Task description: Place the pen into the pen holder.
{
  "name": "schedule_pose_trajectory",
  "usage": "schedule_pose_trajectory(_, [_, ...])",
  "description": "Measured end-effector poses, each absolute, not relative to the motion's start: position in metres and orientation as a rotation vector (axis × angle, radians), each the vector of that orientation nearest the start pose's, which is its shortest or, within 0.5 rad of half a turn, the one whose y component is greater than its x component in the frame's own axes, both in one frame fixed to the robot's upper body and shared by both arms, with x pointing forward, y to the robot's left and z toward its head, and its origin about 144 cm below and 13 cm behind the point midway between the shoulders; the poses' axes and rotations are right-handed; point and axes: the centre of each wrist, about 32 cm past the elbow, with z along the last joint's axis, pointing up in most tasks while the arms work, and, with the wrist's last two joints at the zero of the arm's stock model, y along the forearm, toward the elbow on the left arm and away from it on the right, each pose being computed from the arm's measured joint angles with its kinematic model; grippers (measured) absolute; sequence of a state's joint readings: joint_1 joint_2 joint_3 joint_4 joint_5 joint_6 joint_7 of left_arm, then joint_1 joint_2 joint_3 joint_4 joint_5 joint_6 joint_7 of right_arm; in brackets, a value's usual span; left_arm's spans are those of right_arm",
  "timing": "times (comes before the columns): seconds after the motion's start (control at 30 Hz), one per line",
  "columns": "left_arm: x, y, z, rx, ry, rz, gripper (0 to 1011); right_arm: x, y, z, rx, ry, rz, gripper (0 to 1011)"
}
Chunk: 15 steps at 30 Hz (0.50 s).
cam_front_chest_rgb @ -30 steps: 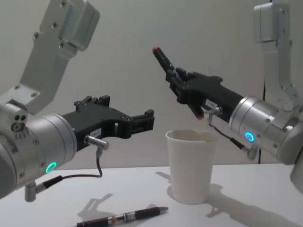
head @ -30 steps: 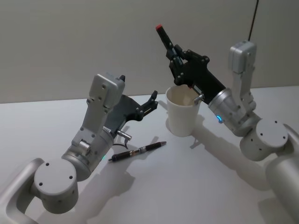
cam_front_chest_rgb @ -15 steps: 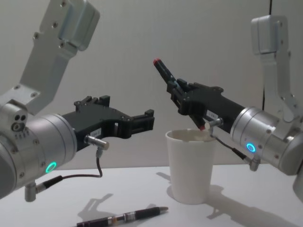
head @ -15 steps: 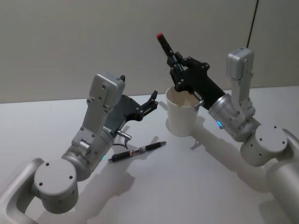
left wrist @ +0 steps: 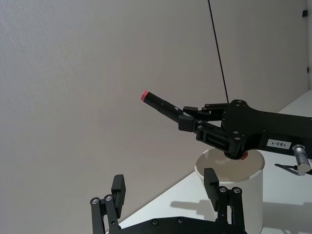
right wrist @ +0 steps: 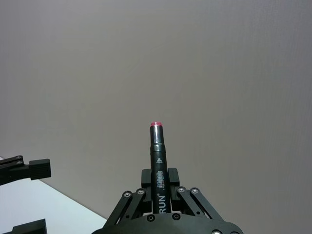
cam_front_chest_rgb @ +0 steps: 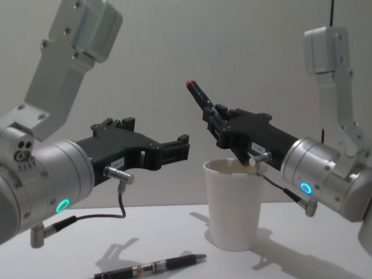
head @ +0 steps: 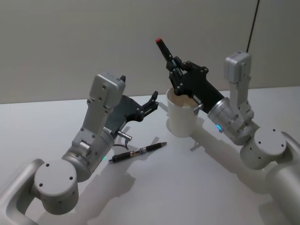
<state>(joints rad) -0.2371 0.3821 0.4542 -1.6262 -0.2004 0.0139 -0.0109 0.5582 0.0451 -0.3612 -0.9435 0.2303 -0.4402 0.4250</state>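
My right gripper (head: 176, 66) is shut on a black pen (head: 165, 50) with a red tip, held tilted with the tip up and to the left. It hangs over the pen holder (head: 180, 119), a plain white paper cup standing upright on the table. In the chest view the pen (cam_front_chest_rgb: 200, 99) slants above the cup (cam_front_chest_rgb: 233, 203), and its lower end sits at the cup's mouth. My left gripper (head: 153, 101) stays open in the air just left of the cup, holding nothing. From the right wrist, the pen (right wrist: 158, 161) rises between the fingers.
A second dark pen (head: 138, 152) lies flat on the white table (head: 211, 187), in front of the cup and under my left arm. A plain wall stands behind. A thin black cable (head: 253, 21) hangs at the back right.
My right gripper has come down and slightly left with the pen, bringing its lower end to the cup's mouth. The left arm and the pen on the table have not moved.
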Motion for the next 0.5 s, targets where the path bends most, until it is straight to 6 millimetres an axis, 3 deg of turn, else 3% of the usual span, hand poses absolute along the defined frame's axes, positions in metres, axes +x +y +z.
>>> schedule_pose_trajectory(0.13, [0.492,0.1984,1.2044,0.061,-0.268,1.124,1001,0.5969,-0.156,1.1609,0.224,-0.258,-0.874,254])
schedule_pose_trajectory(0.5, [0.492,0.1984,1.2044,0.061,-0.268,1.124,1001,0.5966,-0.1554,1.16,0.221,-0.257,-0.874,632])
